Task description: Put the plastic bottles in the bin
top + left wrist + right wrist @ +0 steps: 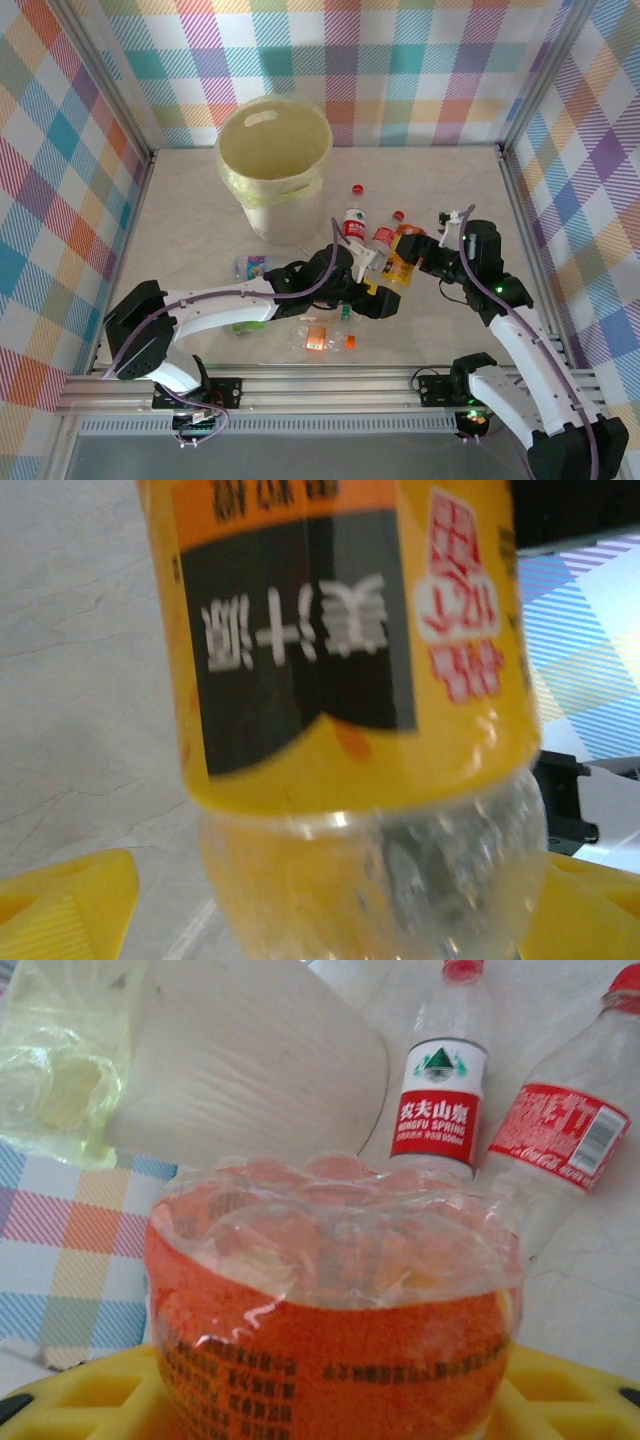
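The pale yellow bin (272,150) stands at the back of the table; its wall (250,1060) is ahead of the right wrist. An orange-and-yellow labelled bottle (398,266) hangs between the two grippers. My right gripper (410,252) (335,1385) is shut on its orange label (330,1350). My left gripper (378,292) (340,905) is open around the clear end of the yellow-labelled bottle (340,660), with a gap at the left finger (70,900). Two red-labelled bottles (354,222) (384,236) lie behind them, also in the right wrist view (438,1100) (560,1135).
A crushed orange-labelled bottle (318,340) lies near the front edge, under the left arm. A crushed blue-and-green labelled bottle (252,266) lies left of centre. A red cap (357,188) sits beside the bin. Checked walls enclose the table on three sides.
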Action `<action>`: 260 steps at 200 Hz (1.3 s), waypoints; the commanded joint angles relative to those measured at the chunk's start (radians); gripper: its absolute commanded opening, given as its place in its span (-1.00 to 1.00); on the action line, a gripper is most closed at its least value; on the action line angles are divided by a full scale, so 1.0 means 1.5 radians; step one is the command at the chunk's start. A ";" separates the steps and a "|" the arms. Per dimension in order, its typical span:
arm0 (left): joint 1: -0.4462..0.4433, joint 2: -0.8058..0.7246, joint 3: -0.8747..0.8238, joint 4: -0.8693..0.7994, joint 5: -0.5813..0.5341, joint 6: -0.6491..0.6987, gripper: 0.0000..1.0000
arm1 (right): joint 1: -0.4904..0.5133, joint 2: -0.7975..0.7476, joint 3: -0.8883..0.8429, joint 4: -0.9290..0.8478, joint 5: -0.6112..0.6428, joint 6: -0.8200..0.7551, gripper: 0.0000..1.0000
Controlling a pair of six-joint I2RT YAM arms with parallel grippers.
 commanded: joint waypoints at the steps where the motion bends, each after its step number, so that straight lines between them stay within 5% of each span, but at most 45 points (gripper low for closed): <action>1: 0.002 0.010 0.023 0.053 0.028 -0.023 0.80 | 0.011 -0.016 -0.012 -0.007 -0.027 0.022 0.15; 130: 0.002 0.007 0.020 0.084 0.031 -0.044 0.18 | 0.026 -0.044 -0.033 0.009 -0.025 0.054 0.20; 208: 0.040 -0.059 0.035 -0.010 0.028 -0.040 0.18 | 0.026 -0.083 0.017 -0.019 -0.063 0.040 0.66; 260: 0.098 -0.128 0.107 -0.186 0.039 0.026 0.21 | 0.027 -0.096 0.090 -0.033 -0.130 -0.006 0.83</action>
